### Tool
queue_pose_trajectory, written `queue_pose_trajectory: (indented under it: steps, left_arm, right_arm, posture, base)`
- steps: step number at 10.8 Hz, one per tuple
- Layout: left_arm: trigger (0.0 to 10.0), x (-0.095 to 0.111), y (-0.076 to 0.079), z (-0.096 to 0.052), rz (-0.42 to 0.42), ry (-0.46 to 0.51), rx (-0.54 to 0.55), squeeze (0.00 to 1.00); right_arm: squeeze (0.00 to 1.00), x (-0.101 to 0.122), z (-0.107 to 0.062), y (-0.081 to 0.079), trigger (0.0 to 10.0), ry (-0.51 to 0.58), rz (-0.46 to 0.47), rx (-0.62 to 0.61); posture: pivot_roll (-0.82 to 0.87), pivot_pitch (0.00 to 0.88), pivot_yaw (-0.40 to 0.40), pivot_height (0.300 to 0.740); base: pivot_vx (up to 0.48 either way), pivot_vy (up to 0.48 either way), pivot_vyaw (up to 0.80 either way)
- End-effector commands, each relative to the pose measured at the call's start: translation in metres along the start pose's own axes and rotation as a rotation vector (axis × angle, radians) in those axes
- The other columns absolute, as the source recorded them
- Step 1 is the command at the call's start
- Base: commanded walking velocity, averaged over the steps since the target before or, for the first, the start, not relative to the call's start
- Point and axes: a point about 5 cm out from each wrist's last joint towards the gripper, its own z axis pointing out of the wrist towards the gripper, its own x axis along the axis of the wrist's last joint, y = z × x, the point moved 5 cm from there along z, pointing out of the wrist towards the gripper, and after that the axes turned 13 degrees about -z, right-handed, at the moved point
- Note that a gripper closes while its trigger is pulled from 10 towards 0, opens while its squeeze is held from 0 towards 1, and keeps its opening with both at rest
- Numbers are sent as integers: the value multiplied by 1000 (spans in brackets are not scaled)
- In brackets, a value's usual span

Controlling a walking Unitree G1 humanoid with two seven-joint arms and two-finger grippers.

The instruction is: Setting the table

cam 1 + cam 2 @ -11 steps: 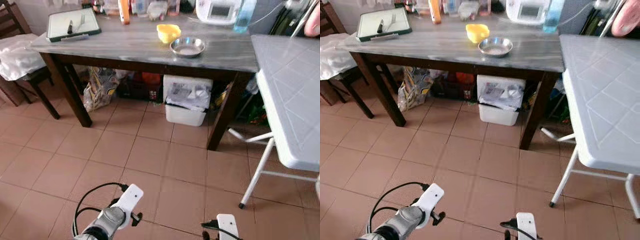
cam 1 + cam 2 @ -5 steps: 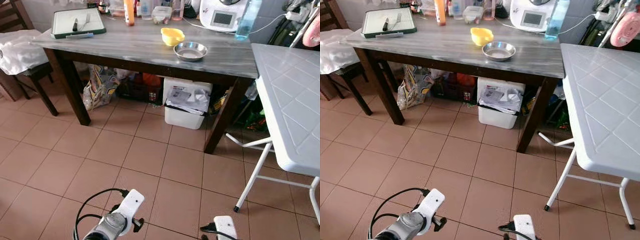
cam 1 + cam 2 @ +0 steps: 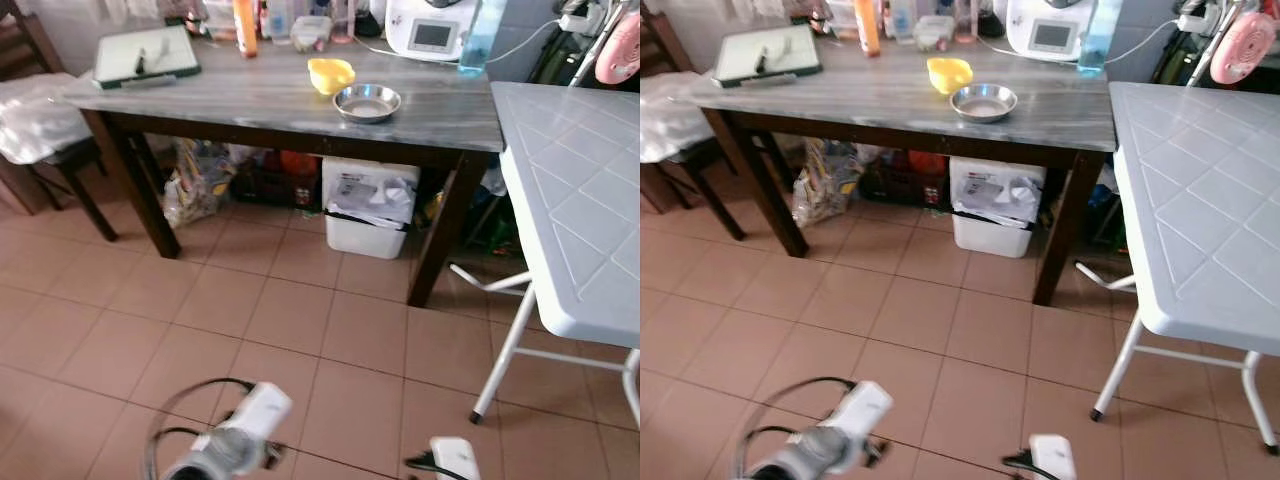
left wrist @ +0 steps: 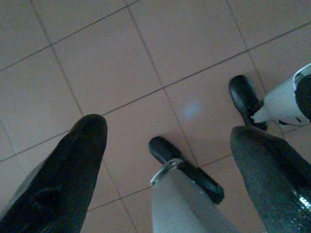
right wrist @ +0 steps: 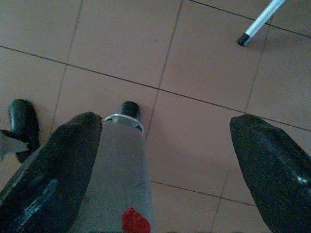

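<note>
Well ahead of both released, empty grippers, left gripper (image 4: 167, 145) and right gripper (image 5: 165, 141): steel bowl (image 3: 367, 101) and yellow bowl (image 3: 331, 74) on the surface (image 3: 250, 90); risk: clipping white folding table (image 3: 575, 200) on approach.

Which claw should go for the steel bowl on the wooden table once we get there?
Probably right: the steel bowl sits toward the right half of the wooden table, right of the yellow bowl. Both the right claw and left claw hang open over the floor.

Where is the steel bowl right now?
In the left eye view the steel bowl sits on the grey table, toward its right half near the front edge, just right of the yellow bowl.
</note>
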Motion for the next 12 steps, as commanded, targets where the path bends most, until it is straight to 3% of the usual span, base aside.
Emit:
queue_pose_trajectory:
  steps: [1,7,12]
  left_arm:
    - [10000,-5,-7,-2,16,-16,11,0]
    - [10000,-3,-8,-2,82,-27,-1,0]
    - [10000,-14,-5,-2,96,-40,-9,0]
  right_arm:
    - [0,-3,0,-6,10000,-12,14,8]
    - [0,-3,-1,-7,10000,-11,43,-2]
    - [0,-9,-2,-6,10000,-34,39,4]
  posture:
    - [43,79,27,740]
    - [49,75,35,740]
    - [42,60,42,740]
  base:
    - [0,-274,0]
    - [0,-276,0]
    - [0,-280,0]
